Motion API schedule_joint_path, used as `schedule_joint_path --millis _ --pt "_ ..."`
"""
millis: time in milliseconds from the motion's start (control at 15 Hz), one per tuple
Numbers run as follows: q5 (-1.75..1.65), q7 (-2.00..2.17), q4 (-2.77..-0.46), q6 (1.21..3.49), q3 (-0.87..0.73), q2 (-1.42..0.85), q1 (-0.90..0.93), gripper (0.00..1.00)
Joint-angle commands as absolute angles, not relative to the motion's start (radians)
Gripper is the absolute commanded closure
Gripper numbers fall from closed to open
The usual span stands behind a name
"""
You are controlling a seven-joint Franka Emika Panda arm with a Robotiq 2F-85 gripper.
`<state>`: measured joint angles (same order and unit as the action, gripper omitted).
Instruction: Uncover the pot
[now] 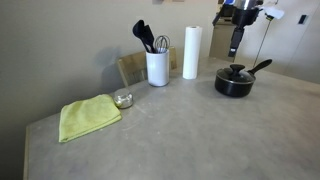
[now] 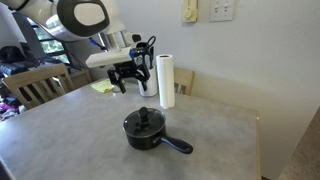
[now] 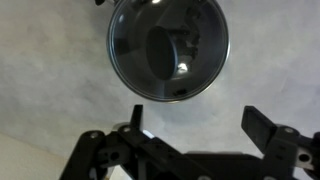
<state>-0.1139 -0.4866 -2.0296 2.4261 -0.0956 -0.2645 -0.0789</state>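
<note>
The small black pot (image 1: 235, 84) stands on the grey table with its long handle (image 1: 262, 66) pointing to the far right. A round glass lid with a dark knob (image 1: 236, 70) sits on it. The pot also shows in an exterior view (image 2: 145, 132). In the wrist view the lid (image 3: 168, 48) fills the top, seen from above. My gripper (image 1: 237, 45) hangs above the pot, clear of the lid. It is open and empty, as its spread fingers show in the wrist view (image 3: 200, 125) and in an exterior view (image 2: 127, 82).
A white utensil holder (image 1: 157, 67) with dark utensils and a white paper towel roll (image 1: 192, 52) stand at the table's back. A yellow cloth (image 1: 88, 117) and a small glass bowl (image 1: 123, 99) lie to the left. A wooden chair (image 2: 35, 90) stands beside the table.
</note>
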Motion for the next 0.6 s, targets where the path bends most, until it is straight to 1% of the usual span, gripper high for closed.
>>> schedule_joint_path --millis 0,267,533 --pt "-0.079 -0.633 -1.895 2.327 -0.055 -0.376 -0.148 0.00" --pt "-0.106 -0.706 -1.812 2.257 -0.058 -0.462 -0.181 0.00" --pt "-0.077 -0.704 -1.801 2.206 -0.051 -0.490 -0.211 0.00"
